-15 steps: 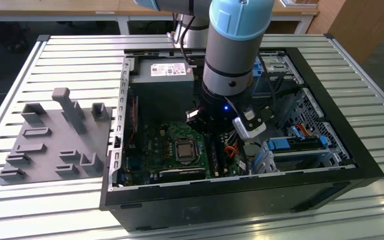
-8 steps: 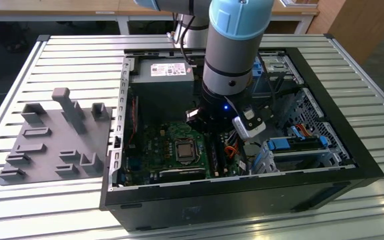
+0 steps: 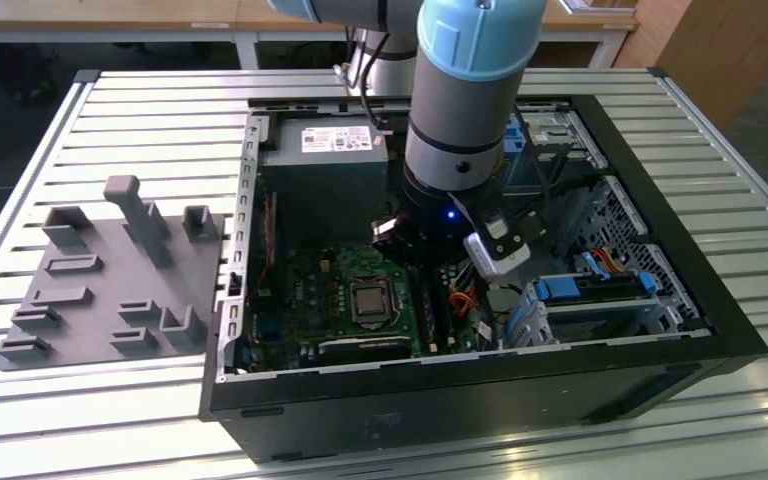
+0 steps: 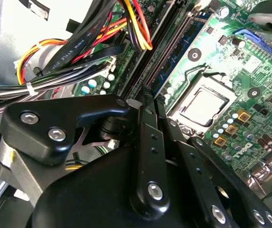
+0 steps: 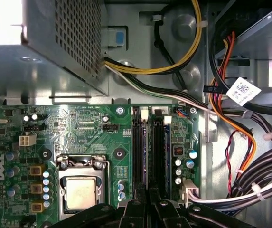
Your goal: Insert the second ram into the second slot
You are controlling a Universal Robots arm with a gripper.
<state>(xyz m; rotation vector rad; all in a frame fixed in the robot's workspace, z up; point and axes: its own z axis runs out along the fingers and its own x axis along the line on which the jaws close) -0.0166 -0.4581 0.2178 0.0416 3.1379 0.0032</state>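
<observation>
I am holding the arm down inside the open computer case (image 3: 704, 300) on the slatted table (image 3: 117, 110), with the end effector (image 5: 144, 202) sitting right over the memory slots (image 5: 147, 147) beside the processor socket (image 5: 81, 190). Its fingers (image 5: 136, 204) are drawn close together, nearly touching. In both wrist views I am seeing the blue edge of the second ram (image 4: 181, 45) standing in one slot, running straight away from the fingertips; whether they are pinching it I cannot tell.

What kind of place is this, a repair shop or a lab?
Probably a robotics lab or test bench: an open computer case lies on a slatted metal table, a grey parts holder beside it, the robot arm reaching inside.
</observation>
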